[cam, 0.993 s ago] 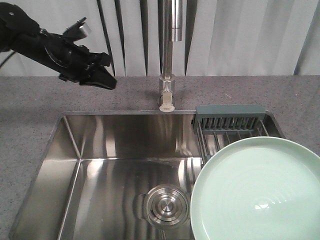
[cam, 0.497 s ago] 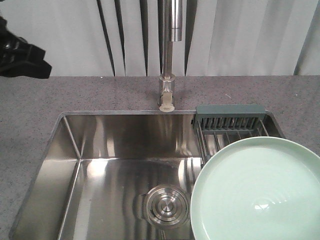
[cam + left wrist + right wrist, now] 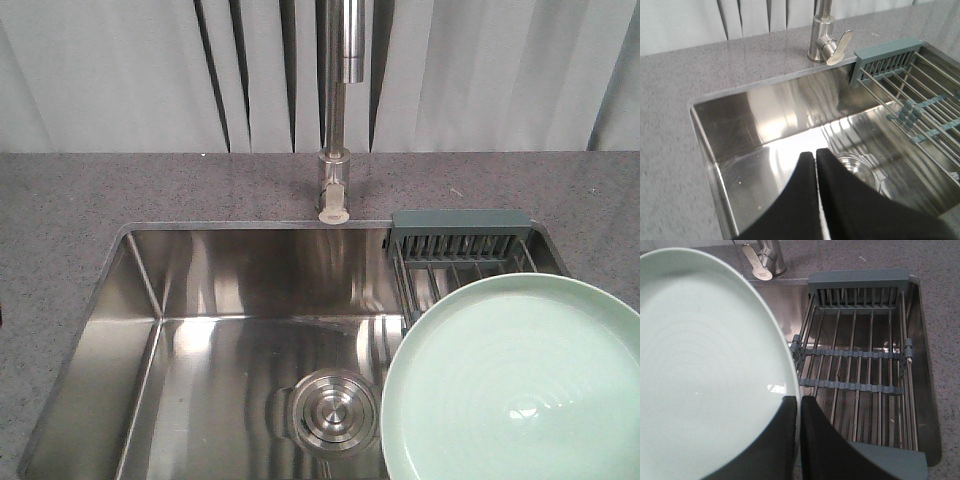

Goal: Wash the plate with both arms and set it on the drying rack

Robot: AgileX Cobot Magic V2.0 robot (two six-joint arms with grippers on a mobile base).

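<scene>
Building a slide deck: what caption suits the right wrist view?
Right hand grips the pale green plate by its rim, beside the steel drying rack.

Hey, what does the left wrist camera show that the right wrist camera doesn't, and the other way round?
Only the left wrist view shows the left claw, shut and empty, with the sink basin and its round drain beyond it. Only the right wrist view shows the plate, its rim pinched by the right claw, and the whole drying rack. Both show the faucet, the rack's slotted end piece and the grey counter.
</scene>
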